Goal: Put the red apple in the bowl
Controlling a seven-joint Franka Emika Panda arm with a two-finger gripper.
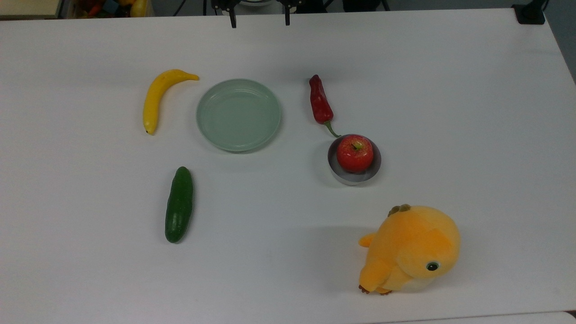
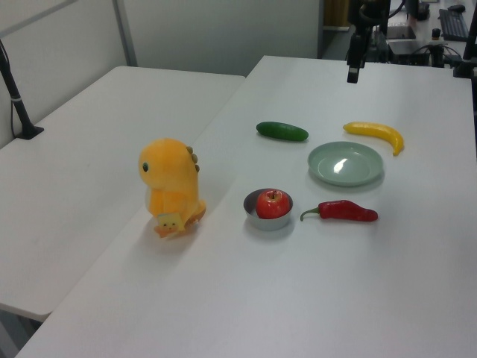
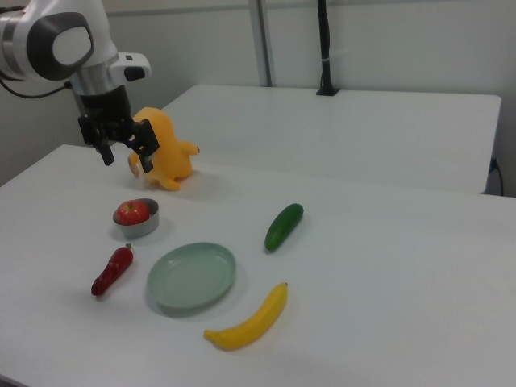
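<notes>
The red apple (image 1: 355,153) sits inside the small grey bowl (image 1: 355,181), right of the table's middle in the top view. It fills most of the bowl, with its stem dimple facing up. The left view has the apple (image 2: 273,203) in the bowl (image 2: 268,222) at the centre, and the right view has the apple (image 3: 132,212) in the bowl (image 3: 146,230) at the left. My gripper (image 1: 259,21) hangs open and empty at the table's far edge in the top view, well away from the bowl. It is raised high above the table (image 2: 353,72) (image 3: 126,158).
A dark-red chili pepper (image 1: 320,102) lies just beyond the bowl, its stem almost touching the rim. A pale green plate (image 1: 238,114), a banana (image 1: 157,96) and a cucumber (image 1: 179,204) lie toward the top view's left. An orange plush toy (image 1: 411,249) stands near the front right.
</notes>
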